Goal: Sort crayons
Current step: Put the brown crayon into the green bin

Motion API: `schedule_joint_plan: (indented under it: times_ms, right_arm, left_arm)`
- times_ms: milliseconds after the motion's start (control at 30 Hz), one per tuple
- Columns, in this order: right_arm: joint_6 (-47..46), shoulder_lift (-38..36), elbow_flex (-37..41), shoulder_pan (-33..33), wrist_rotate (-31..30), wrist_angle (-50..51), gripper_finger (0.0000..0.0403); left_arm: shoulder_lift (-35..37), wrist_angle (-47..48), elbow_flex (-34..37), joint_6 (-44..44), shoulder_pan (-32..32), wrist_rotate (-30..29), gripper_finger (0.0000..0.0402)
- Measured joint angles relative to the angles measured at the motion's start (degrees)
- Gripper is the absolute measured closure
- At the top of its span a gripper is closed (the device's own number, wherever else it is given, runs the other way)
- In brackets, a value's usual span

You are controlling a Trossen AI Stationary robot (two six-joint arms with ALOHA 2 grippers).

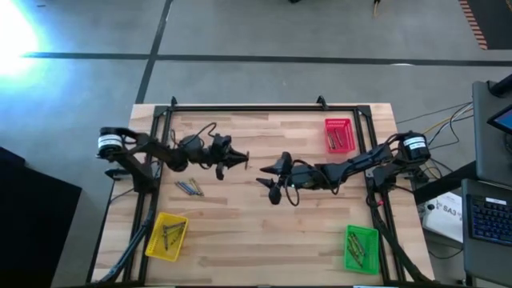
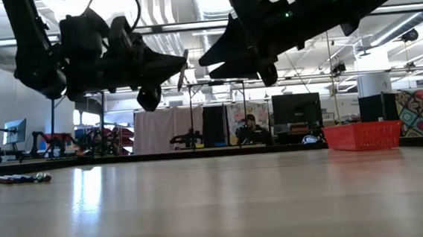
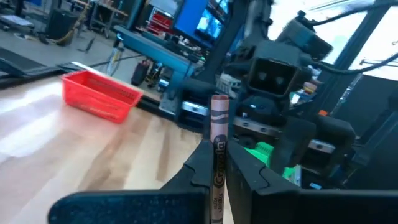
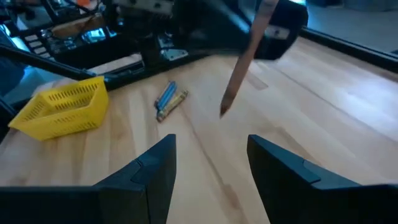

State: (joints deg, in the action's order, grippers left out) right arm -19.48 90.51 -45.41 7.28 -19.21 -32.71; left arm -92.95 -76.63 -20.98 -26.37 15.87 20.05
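Note:
My left gripper (image 1: 240,158) is above the table's middle, shut on a brownish crayon (image 3: 219,146). The crayon also shows in the right wrist view (image 4: 241,65) and the low view (image 2: 184,68). My right gripper (image 1: 270,178) is open and empty. It faces the left gripper from the right, its fingers spread in its wrist view (image 4: 211,158), a short way from the crayon's lower tip. Several loose crayons (image 1: 190,188) lie flat on the table left of centre and show in the right wrist view (image 4: 169,101). My left gripper pinches the crayon's wrapped middle part (image 3: 219,163) between its two fingers (image 3: 200,167). The fingers come level from the table's left and lie across the crayon. The crayon stands nearly upright and a little tilted, its lower tip (image 4: 224,112) pointing down, lifted clear of the table.
A yellow tray (image 1: 166,236) at the near left, a green tray (image 1: 362,248) at the near right and a red tray (image 1: 339,134) at the far right each hold crayons. A dark frame (image 1: 264,108) runs round the table's edges. A person sits in the room behind (image 2: 251,127).

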Motion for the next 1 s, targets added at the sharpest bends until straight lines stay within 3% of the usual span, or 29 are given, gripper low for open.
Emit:
schedule_joint_plan:
  times_ms: [233,567,800,1000]
  right_arm:
    - [2.15,4.28,0.00,-0.03,3.13,-9.21,0.0216]
    - [3.80,4.81,0.07,-0.03,2.72,-10.02,0.0220]
    - [3.66,4.75,0.11,-0.07,2.50,-8.91,0.0309]
    - [3.96,4.64,0.11,-0.04,3.13,-7.95,0.0382]
  left_arm:
    - [-3.25,-0.33,-4.69,0.64,-5.01,-1.52,0.0401]
    - [-8.08,0.24,-10.07,0.37,-7.20,-1.14,0.0401]
    - [-9.57,1.20,-10.08,0.46,-7.20,-0.68,0.0401]
    - [-9.57,1.65,-10.11,0.88,-7.20,4.34,0.0400]
